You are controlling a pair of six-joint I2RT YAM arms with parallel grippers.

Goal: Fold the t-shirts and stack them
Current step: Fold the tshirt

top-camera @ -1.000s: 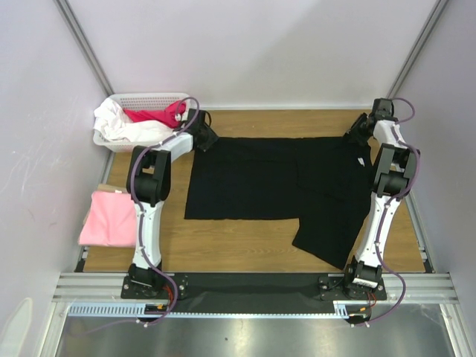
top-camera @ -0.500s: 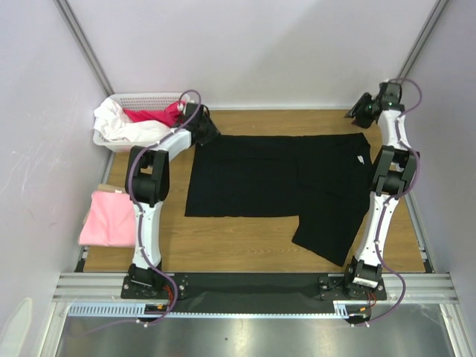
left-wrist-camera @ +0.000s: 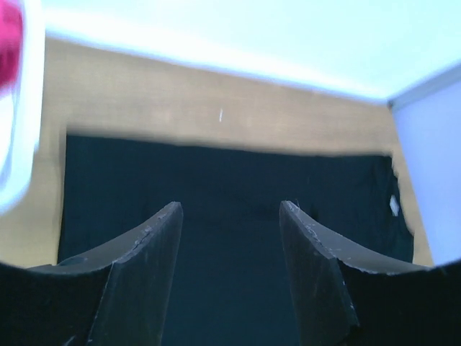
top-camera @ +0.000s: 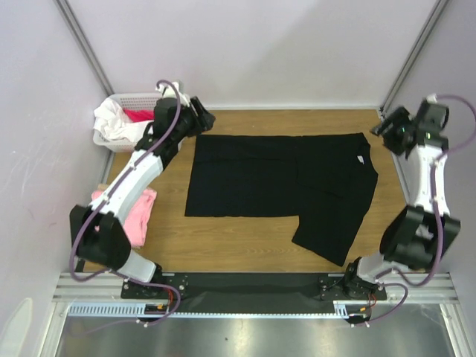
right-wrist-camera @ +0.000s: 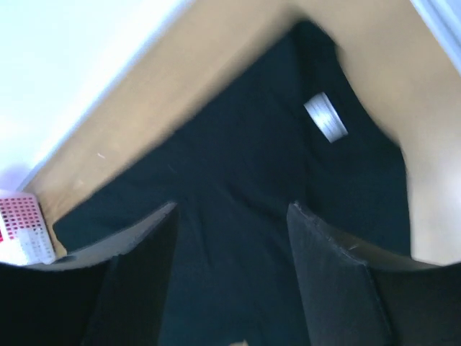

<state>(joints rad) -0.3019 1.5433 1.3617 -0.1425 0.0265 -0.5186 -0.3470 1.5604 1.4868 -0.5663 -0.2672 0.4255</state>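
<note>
Left end effector [left-wrist-camera: 230,209] and right end effector [right-wrist-camera: 234,205] both hang with jaws apart and empty, each near a far corner of the black t-shirt [top-camera: 275,178]. Nearest us, the pink t-shirt [top-camera: 137,216] lies at the worktop's [top-camera: 245,242] left edge, seemingly folded, though the arm hides part. Mid-worktop, the black one looks only partly folded; we judge further folds and stacking remain. Farthest, a basket [top-camera: 126,98] holds more cloth.

Two t-shirts: one black t-shirt [top-camera: 275,178], one pink t-shirt [top-camera: 145,216]. One wooden table [top-camera: 245,245]. One white basket [top-camera: 134,100], with one white cloth [top-camera: 111,123] and one red cloth [top-camera: 137,115]. Two robot arms: left arm [top-camera: 137,175], right arm [top-camera: 425,186]. Two grippers: left gripper [left-wrist-camera: 230,207], right gripper [right-wrist-camera: 232,209].
</note>
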